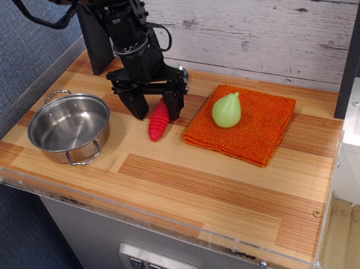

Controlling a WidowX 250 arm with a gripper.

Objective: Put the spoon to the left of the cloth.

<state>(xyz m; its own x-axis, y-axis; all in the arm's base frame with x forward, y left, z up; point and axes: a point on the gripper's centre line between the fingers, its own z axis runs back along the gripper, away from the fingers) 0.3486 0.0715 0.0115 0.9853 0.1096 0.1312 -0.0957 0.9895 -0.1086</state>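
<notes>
The spoon's ribbed red handle (159,121) lies on the wooden table just left of the orange cloth (258,128). Its silver bowl is mostly hidden behind the gripper. My gripper (155,108) stands over the handle's far end with its two black fingers spread wide on either side of it, not gripping it. The cloth lies flat at the right middle of the table.
A pale green pear-shaped object (227,110) sits on the cloth's left part. A steel pot (69,126) with two handles stands at the left. A black upright post (96,40) is at the back left, before a plank wall. Clear acrylic edging runs along the table's front and left.
</notes>
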